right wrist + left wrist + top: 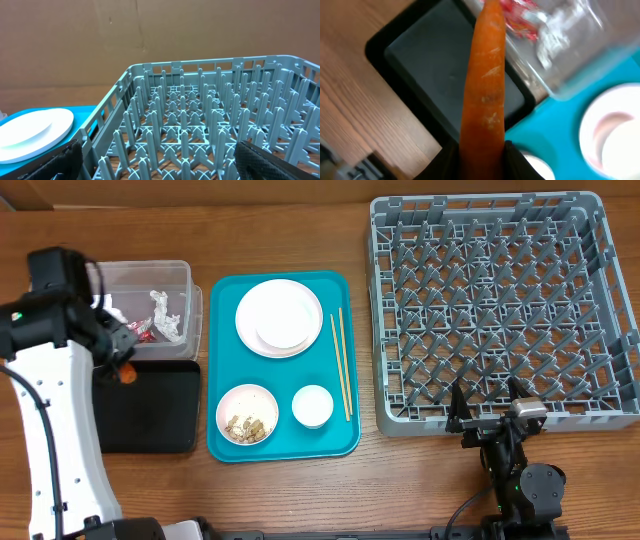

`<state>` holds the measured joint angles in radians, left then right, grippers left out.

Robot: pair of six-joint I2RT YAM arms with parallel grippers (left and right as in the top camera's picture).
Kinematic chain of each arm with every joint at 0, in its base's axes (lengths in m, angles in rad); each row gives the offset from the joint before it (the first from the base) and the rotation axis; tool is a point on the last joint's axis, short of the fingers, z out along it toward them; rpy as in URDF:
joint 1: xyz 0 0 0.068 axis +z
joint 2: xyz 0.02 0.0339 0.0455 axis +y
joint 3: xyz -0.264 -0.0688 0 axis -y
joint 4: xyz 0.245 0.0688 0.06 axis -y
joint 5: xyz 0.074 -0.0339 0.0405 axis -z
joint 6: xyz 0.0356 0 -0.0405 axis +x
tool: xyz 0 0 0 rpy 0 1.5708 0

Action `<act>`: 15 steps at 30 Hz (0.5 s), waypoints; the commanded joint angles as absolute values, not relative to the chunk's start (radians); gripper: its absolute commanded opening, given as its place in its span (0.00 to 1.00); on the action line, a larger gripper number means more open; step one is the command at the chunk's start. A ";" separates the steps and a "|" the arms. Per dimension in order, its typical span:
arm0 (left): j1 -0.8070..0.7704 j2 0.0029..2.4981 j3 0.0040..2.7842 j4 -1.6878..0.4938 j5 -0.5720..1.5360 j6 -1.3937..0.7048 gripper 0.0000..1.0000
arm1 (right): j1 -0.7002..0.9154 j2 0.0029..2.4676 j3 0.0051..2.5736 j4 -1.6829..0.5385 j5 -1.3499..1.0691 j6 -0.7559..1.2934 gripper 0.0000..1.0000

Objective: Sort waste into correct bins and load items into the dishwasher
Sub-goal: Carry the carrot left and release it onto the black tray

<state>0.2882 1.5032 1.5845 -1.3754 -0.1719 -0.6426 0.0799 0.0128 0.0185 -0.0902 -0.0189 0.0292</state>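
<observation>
Orange carrot piece [482, 90] is filling the left wrist view, tip pointing away from the lens. Left pincer [481, 155] is clamping its thick end, jaws narrow, one dark finger [447, 162] pressing each flank.

- Carrot is hanging above the black tray [430, 65], apart from its floor. From overhead the carrot [127, 374] is showing over the far part of that black tray [150, 415], which is lying on the desk [300, 500] just left of the teal tray [225, 350], nearly touching it.
- Clear tub [150, 280] is sitting left of the teal tray too, at its far corner, abutting the black tray's far edge. Red snack wrapper [138, 330] is lying inside, beside a crumpled pale scrap [165, 315]; foil or tissue, cannot tell.
- On the teal tray: white plates [279, 317] are stacking at the far end, the smaller on the larger. A bowl [247, 413] is holding beige food scraps [247, 428] at the near left corner. Small cup [312, 405] is standing just right of the bowl. Chopsticks [341, 360] are lying side by side along the right edge.
- Grey dish rack [500, 310] is sitting right of the teal tray, close but apart, nothing showing among its pegs.
- Right pincer [488, 402] is hovering at the rack's near rim, well right of the teal tray, jaws spread wide and gripping nothing
</observation>
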 commanded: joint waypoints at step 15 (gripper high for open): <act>0.449 1.498 1.036 -0.905 -0.117 -0.876 0.04 | 0.078 0.003 0.008 -0.084 -0.016 0.027 1.00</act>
